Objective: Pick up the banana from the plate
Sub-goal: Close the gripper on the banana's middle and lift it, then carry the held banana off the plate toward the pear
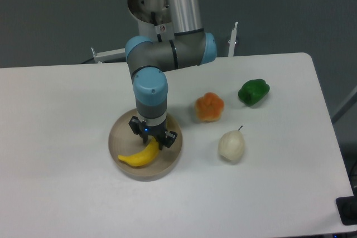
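The bright yellow banana [139,158] lies on the round beige-tan plate [119,133], along its front edge, with its right end pointing up toward the plate's middle. My gripper [155,141] points straight down over the plate. Its jaws are spread, one on each side of the banana's upper right end, low near the plate's surface. The banana still rests on the plate. The wrist hides the middle of the plate.
An orange fruit [209,107] sits just right of the plate. A pale cream pear [231,145] lies further right and nearer the front. A green pepper [254,91] sits at the back right. The table's right edge [326,121] is beyond them.
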You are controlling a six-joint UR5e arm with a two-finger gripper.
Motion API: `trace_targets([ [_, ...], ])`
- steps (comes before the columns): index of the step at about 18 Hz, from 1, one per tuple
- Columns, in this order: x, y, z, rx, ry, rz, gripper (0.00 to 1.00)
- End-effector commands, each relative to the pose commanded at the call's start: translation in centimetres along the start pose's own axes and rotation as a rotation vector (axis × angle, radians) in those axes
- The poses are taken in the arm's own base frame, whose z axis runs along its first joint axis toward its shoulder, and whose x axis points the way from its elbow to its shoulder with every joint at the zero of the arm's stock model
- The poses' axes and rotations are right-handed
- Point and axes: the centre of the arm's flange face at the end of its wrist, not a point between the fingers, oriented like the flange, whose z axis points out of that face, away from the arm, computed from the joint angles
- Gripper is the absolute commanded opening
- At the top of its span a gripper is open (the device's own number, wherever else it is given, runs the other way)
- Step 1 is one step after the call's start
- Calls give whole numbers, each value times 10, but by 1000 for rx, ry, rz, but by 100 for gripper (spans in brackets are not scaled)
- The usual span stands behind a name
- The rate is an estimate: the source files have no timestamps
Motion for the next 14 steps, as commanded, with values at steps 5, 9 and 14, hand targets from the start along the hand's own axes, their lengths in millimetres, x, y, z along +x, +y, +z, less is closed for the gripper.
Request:
trace_targets([
  [5,-4,-1,-7,10,-8,-4,32],
  [9,-23,-2,-51,63,-58,24,32],
  [14,-85,18,-90,68,-94,77,32],
])
